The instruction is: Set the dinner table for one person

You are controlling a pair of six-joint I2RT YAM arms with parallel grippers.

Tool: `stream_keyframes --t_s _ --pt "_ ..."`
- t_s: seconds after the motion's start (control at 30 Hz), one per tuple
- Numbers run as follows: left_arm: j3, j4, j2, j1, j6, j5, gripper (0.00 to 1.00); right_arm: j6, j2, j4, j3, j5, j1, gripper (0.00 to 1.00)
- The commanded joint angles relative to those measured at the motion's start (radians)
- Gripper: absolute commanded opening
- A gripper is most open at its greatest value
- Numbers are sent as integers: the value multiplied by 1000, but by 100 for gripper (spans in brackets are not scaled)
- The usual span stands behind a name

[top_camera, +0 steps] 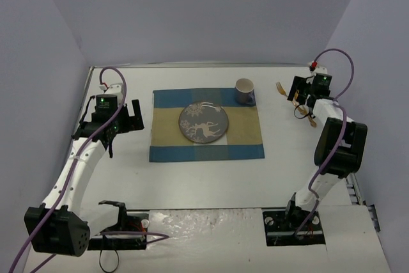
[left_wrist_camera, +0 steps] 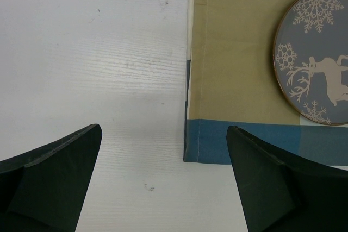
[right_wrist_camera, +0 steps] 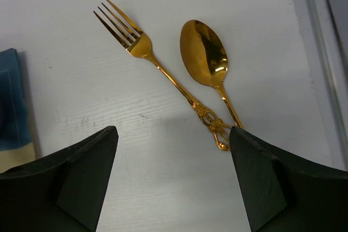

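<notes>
1. Filling the space between pale purple walls, the big white bench [top_camera: 211,183] is lying flat, and both arms are standing at its near edge
2. A blue and tan checked cloth [top_camera: 246,139] is lying on the middle of the bench, and a grey plate [top_camera: 204,122] with a white deer is sitting on it
3. A mug [top_camera: 245,91] is standing at the far right corner of the cloth
4. The left tool [left_wrist_camera: 163,127] is hanging over the cloth's left edge, with its fingers standing wide apart
5. The right tool [right_wrist_camera: 173,129] is hanging over the far right part of the bench, and its fingers are standing apart too, gripping nothing
6. A gold fork [right_wrist_camera: 174,82] and a gold spoon [right_wrist_camera: 205,55] are lying side by side on the bare bench under the right tool, to the right of the cloth
7. The fork's handle end is lying just beside one finger of the right tool, and the spoon's handle end is hiding behind that same finger
</notes>
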Motion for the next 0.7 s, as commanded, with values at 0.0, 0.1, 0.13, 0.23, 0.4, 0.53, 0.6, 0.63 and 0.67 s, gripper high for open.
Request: stream_keyframes --t_s 0.0,0.1,0.13,0.23,0.4,0.53,0.6,0.63,0.67 --pt "53 26 -25 -1 -8 -4 97 -73 73 39 132 -60 27 79" --pt "55 16 -17 -2 -5 -25 97 -134 135 40 185 -82 27 78" --pt "56 14 -15 -2 -4 -27 97 -153 158 39 198 -88 27 78" --pt "56 14 1 -2 -4 -29 97 -196 201 37 231 -122 20 76" --pt "62 8 31 -1 -6 -20 97 -231 260 24 278 -168 20 73" --pt "62 8 45 0 -5 -14 97 -237 289 28 279 -144 13 72" --pt "62 7 47 0 -5 -15 97 -234 288 40 270 -135 5 71" --pt "62 7 48 0 -5 -15 97 -235 287 43 267 -135 1 70" --pt "62 8 49 0 -5 -14 97 -237 284 44 264 -132 1 70"
